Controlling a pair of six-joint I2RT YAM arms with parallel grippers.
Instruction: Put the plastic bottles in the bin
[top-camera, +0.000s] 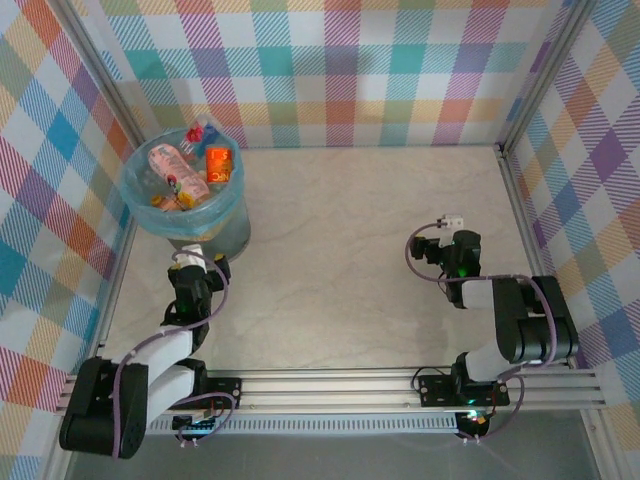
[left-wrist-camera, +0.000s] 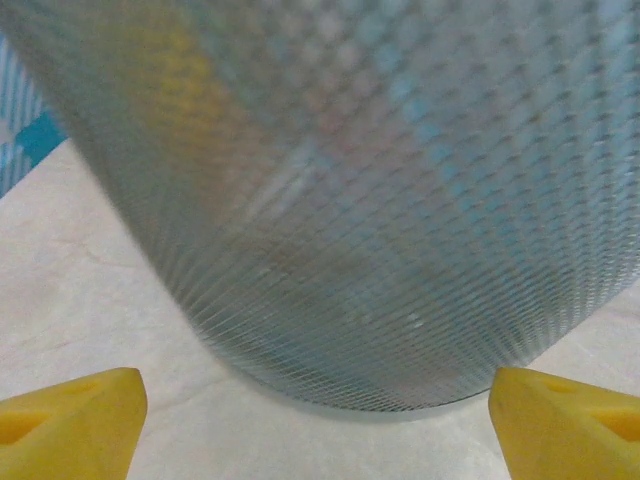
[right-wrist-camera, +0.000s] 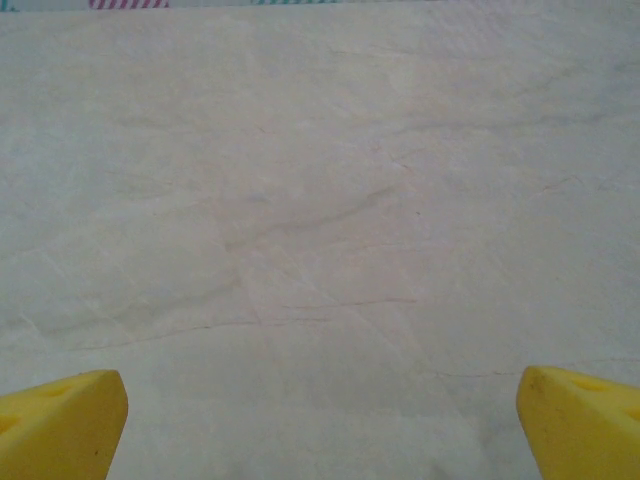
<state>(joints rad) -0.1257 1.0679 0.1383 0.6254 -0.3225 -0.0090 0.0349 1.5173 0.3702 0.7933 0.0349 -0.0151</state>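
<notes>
- Yellow fingertips (left-wrist-camera: 70, 420) of the left end effector (left-wrist-camera: 318, 430) sit in the lower corners of its wrist view. They are spread wide with nothing between them, so it is open and empty.
- Just beyond them stands the bin (left-wrist-camera: 380, 200), its ribbed grey-blue wall taking up most of the upper frame. From above it stands at upper left, with the left end effector just below it.
- The right end effector (right-wrist-camera: 320, 425) is likewise open and empty over bare bench (right-wrist-camera: 320, 200), right of centre in the top view.
- The plastic bottles (top-camera: 165, 160) lie heaped inside the bin.
- Count: one bin and two arms. At least four bottles can be picked out: two pink-and-white, one orange, and one red-capped at the far rim. The blue bag (top-camera: 135, 205) and the overlaps hide any deeper ones, so I cannot tell the total.
- Progress, as a judgement: the task looks finished or nearly so. No bottle lies on the bench in the top view, and neither end effector carries one.
</notes>
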